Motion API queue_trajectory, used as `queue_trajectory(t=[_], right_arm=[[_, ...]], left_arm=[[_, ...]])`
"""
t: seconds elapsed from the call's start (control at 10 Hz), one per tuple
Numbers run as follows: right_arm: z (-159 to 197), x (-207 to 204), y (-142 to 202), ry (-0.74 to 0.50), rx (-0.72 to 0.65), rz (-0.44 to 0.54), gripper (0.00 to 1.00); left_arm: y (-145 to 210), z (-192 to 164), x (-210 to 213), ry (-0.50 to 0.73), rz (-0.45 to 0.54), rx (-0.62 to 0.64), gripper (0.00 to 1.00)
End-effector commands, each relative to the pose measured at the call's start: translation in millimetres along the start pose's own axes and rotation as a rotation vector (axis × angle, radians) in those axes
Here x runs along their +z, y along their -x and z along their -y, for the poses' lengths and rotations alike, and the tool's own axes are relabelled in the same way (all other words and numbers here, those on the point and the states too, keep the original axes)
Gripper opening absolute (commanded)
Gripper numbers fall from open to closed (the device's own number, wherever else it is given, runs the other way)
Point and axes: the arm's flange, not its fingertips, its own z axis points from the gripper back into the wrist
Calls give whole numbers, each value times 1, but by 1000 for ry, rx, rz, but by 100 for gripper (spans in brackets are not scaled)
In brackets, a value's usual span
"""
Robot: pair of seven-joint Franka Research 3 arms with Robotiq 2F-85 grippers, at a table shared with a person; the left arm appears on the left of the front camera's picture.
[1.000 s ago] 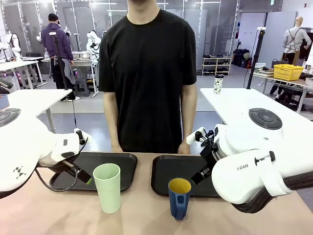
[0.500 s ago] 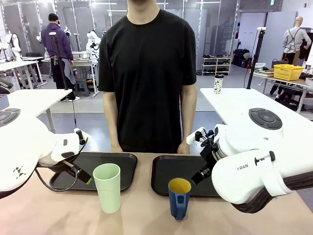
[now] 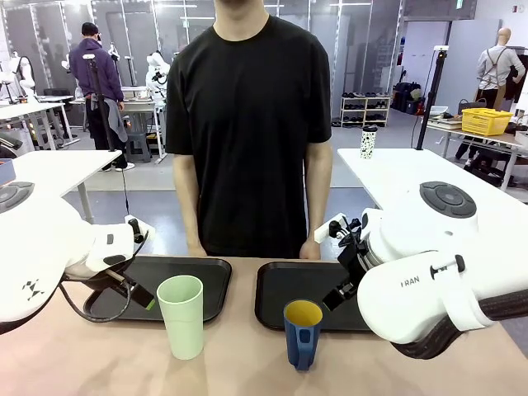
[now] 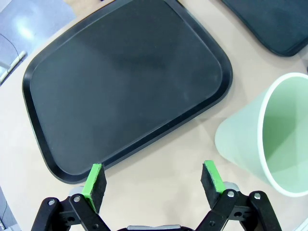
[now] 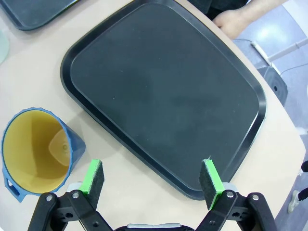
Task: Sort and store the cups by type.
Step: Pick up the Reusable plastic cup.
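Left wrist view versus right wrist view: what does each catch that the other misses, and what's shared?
Left wrist view: the pale green tumbler standing on the table beside a black tray. Right wrist view: the blue mug, yellow inside, beside the other black tray, and a person's hand at the table's far edge. Shared: a tray below open fingers, the left fingers and the right fingers holding nothing.

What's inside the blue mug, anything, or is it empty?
Empty: the right wrist view looks into the blue mug, and its yellow inside is bare to the bottom.
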Motion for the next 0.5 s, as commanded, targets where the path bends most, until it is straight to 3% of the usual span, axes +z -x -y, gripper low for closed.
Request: queue_trajectory(t=[0.0,0.4], right_arm=[[-4,17,-12,36,6,28,100],[-24,97,-43,166,-8,111,100]], left_arm=[[2,-3,18,8,71,-25,100],[-2,4,84,-41,234,-44,100]])
